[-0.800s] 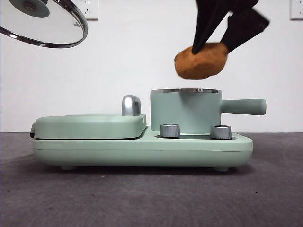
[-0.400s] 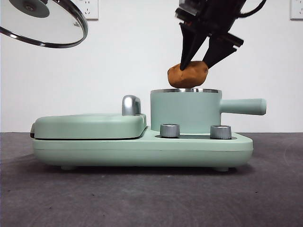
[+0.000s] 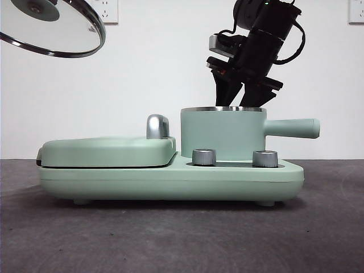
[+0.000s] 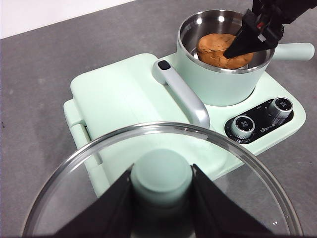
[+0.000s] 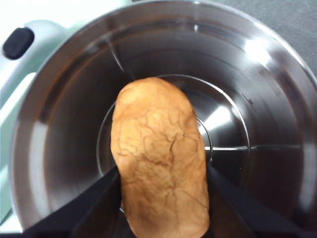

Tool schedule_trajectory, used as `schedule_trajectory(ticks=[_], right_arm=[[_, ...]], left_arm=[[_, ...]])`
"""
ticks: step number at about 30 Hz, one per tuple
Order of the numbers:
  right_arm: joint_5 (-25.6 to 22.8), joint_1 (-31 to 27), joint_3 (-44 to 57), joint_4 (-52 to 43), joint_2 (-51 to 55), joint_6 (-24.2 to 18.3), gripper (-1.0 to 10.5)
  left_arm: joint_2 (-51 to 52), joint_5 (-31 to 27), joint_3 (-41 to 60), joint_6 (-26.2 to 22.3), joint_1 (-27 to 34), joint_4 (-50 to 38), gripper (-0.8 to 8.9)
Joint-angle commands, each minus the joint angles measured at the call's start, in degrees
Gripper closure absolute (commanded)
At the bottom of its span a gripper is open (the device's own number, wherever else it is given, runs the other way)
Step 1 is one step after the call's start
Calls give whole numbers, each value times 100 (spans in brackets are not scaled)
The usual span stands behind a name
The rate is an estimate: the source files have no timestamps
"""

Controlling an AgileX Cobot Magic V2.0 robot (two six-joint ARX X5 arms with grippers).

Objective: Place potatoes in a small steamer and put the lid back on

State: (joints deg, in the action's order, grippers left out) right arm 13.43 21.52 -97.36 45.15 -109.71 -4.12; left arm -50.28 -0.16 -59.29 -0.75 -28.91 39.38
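- Black jaws of the right gripper point(image 5: 161, 198) flank the oval, orange-brown potato with cracked skin point(image 5: 158, 163), one on each long side and pressed to it, so it is clamped inside the small mint-green cylindrical steamer with a steel rim point(image 3: 223, 133).
- From the front, the dark right arm dips into the pot's mouth from above, fingertips hidden below the rim; the potato is out of sight there.
- Whether the potato rests on the shiny steel floor or hangs just above it cannot be told; in the right wrist view it sits over the floor's ringed centre.
- The left gripper point(image 4: 161, 198) is closed on the small mint-green knob of the round clear glass lid with a steel rim point(image 4: 237, 198), which it holds high toward the left side of the table, well apart from the pot.
- Judging by its wrinkled, roll-like skin, the potato looks light and somewhat yielding, not slippery; gripping across its narrow middle suits it.
- The lid seems the fragile, smooth piece; the knob is the one sensible hold.
- The steamer holds only the potato; its long straight handle point(image 3: 293, 128) points toward the right edge.
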Motion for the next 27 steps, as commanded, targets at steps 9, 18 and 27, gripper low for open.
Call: schedule_trajectory(ticks=[9,18,27], right_arm=[[37,61,-144,22,328,-223,587],[197,352,1880,-868,2782,144,590],[-636,678,4625,-2068,5117,890,590]], left_arm=[[4,-17,-85,13,-24,-170,805],[4,-17,-85,11,-24,-170,805],[-2,-9,-85,13,-24,-177,805]])
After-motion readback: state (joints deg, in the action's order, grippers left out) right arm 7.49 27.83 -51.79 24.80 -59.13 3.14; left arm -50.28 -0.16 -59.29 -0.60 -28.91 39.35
